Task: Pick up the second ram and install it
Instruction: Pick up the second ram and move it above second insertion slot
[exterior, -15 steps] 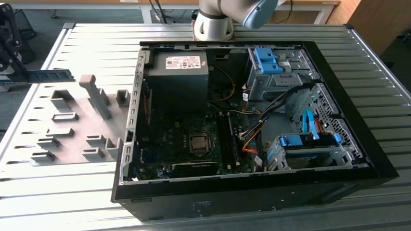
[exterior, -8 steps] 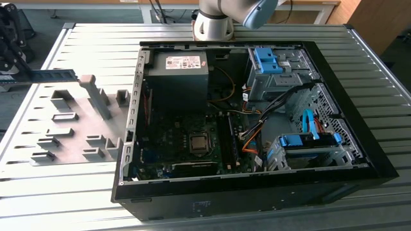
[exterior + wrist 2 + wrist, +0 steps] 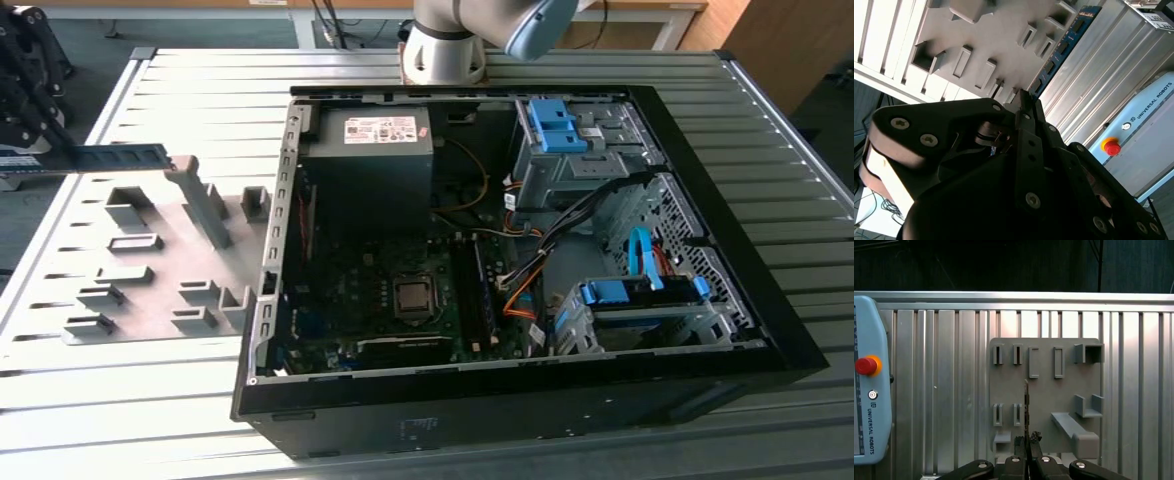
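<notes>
Second ram, a thin blue-green stick with a row of dark chips, is clenched near its middle between the jaws. It lies near the tabletop edge on the exterior view's left. From the jaws it juts out over the far edge of the grey holder plate, clear of the upright blocks on that plate. How high it rides above the plate cannot be told.

In the first wrist view the stick shows edge-on as a thin dark line. It runs straight out from the jaws across the bare middle of the plate, between the rows of slotted blocks. In the second wrist view its blue face runs along the edge of the plate, with the ribbed tabletop beyond.

A pale blue teach pendant with a red button lies on the tabletop well apart from the plate.

An open black computer case fills the middle of the tabletop, just beside the plate. Inside it, the long black slots lie beside the processor socket. The arm's base stands at the far edge of the tabletop, behind the case.
</notes>
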`<act>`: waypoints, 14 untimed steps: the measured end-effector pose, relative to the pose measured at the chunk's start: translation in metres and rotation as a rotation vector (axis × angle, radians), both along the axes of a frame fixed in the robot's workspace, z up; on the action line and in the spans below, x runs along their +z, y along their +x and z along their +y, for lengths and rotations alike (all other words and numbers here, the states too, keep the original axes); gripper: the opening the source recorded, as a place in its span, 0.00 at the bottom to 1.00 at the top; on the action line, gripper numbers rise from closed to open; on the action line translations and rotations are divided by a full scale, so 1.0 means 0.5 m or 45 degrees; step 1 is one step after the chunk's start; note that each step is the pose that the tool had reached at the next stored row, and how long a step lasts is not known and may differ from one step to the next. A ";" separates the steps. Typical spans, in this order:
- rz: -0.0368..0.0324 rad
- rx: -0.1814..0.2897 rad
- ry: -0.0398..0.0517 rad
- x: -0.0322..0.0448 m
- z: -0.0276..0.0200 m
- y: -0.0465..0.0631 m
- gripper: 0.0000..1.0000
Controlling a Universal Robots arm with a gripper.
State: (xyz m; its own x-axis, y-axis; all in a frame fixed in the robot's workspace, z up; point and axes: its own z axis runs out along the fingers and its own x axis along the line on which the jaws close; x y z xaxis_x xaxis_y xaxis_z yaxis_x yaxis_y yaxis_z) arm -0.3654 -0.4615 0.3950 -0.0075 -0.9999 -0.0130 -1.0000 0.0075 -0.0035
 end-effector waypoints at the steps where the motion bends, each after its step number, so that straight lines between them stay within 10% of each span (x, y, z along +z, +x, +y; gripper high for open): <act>1: 0.0000 0.000 0.000 0.000 0.0000 0.002 0.14; 14: 0.0000 0.000 0.000 0.000 0.0000 0.029 0.14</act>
